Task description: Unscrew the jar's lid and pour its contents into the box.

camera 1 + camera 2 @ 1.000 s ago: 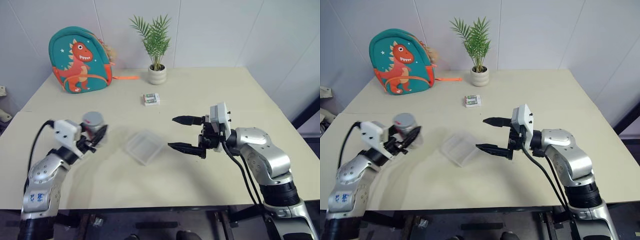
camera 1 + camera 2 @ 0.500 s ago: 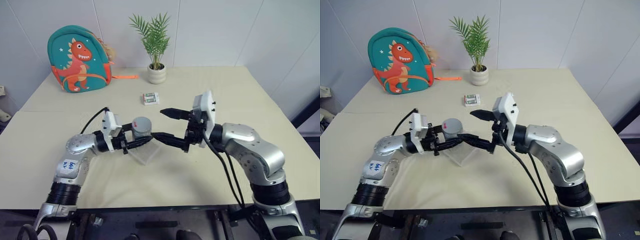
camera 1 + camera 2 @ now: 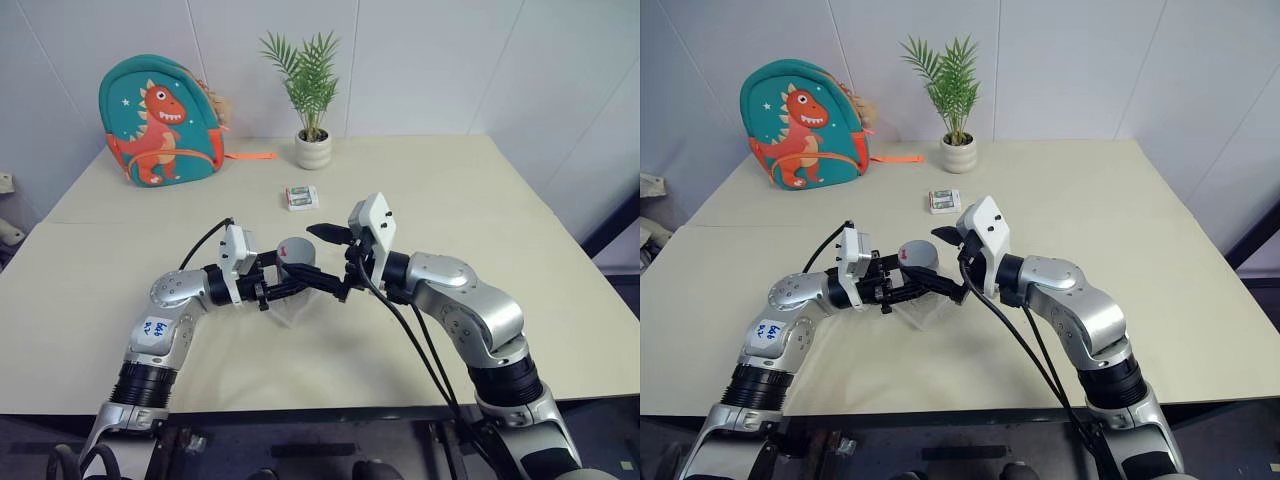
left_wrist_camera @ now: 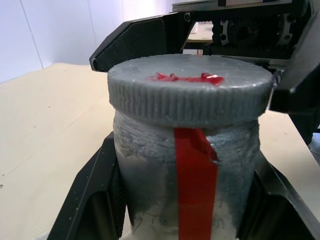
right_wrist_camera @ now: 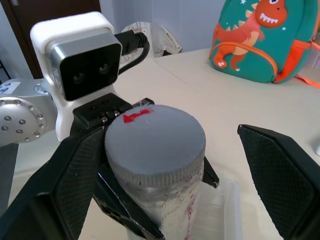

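Observation:
My left gripper (image 3: 286,282) is shut on the grey jar (image 4: 185,170), holding it upright just above the clear box (image 3: 292,308) at the table's middle. A red strip runs down the jar's side. The ribbed grey lid (image 5: 155,140), with a red mark on top, sits on the jar. My right gripper (image 3: 320,259) is open, with one black finger (image 5: 70,185) on each side of the lid and a gap to it on both sides. The contents are hidden inside the jar.
A dinosaur backpack (image 3: 158,118) stands at the table's back left, and a potted plant (image 3: 313,148) at the back middle. A small white-and-green packet (image 3: 301,196) lies just beyond the grippers. The left wrist's camera housing (image 5: 85,65) sits close behind the jar.
My left arm has carried the jar from the left side to the middle, over the box. My right gripper has moved left, still open, until its fingers flank the lid.

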Controlling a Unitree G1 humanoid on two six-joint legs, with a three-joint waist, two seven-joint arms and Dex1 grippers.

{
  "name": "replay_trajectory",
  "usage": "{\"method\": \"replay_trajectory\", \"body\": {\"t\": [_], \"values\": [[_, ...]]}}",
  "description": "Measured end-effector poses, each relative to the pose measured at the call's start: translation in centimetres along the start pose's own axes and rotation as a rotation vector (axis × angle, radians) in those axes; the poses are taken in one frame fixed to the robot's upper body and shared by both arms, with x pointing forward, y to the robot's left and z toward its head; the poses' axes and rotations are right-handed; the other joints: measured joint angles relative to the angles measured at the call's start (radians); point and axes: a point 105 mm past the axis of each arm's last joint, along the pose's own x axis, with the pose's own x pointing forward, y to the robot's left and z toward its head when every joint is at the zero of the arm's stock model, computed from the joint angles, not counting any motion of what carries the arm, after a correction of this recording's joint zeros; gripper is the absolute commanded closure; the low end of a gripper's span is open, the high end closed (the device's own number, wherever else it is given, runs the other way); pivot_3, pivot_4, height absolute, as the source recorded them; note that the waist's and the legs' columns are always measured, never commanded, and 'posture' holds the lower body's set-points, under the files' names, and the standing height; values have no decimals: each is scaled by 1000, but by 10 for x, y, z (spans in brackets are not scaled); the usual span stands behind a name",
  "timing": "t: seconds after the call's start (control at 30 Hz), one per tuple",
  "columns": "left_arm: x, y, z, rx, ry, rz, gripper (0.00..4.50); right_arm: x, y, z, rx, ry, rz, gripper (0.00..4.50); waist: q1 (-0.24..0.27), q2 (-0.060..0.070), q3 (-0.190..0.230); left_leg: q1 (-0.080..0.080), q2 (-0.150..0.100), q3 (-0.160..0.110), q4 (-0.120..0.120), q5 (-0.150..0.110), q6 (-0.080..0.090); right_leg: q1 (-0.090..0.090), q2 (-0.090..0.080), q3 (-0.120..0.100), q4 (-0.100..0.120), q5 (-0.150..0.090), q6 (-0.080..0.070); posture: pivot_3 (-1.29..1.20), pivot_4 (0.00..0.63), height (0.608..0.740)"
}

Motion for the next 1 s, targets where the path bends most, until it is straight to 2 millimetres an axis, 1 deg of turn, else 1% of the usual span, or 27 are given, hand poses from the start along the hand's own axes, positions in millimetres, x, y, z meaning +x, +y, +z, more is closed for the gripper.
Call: {"method": "replay_trajectory", "body": {"t": [0.23,0.33,0.47,0.67,0.77,0.87,1.0], "values": [[2,1,0,2,1,5,2302,4,-2,-3,19,2,-7,0,2,0,0,0,0,0,0,0,0,0,0,0,0,0,0,0,150,740],[3,1,1,5,-3,6,2302,5,-2,-4,26,1,-5,611,1,0,0,0,0,0,0,0,0,0,0,0,0,0,0,0,150,740],[4,2,1,3,-9,10,2302,6,0,-3,28,-6,9,1856,1,0,0,0,0,0,0,0,0,0,0,0,0,0,0,0,150,740],[4,2,2,6,-12,11,2302,5,0,-2,33,-14,20,1856,2,0,0,0,0,0,0,0,0,0,0,0,0,0,0,0,150,740],[4,1,3,13,-18,-1,2302,3,0,0,30,-12,60,1856,2,0,0,0,0,0,0,0,0,0,0,0,0,0,0,0,150,740],[4,-4,6,26,-32,-42,2302,-3,2,4,-4,-1,148,1856,2,0,0,0,0,0,0,0,0,0,0,0,0,0,0,0,150,740],[10,-15,8,14,-62,-122,2302,-12,4,9,-56,24,320,1856,1,0,0,0,0,0,1,0,0,0,0,0,0,0,0,0,150,740]]}}
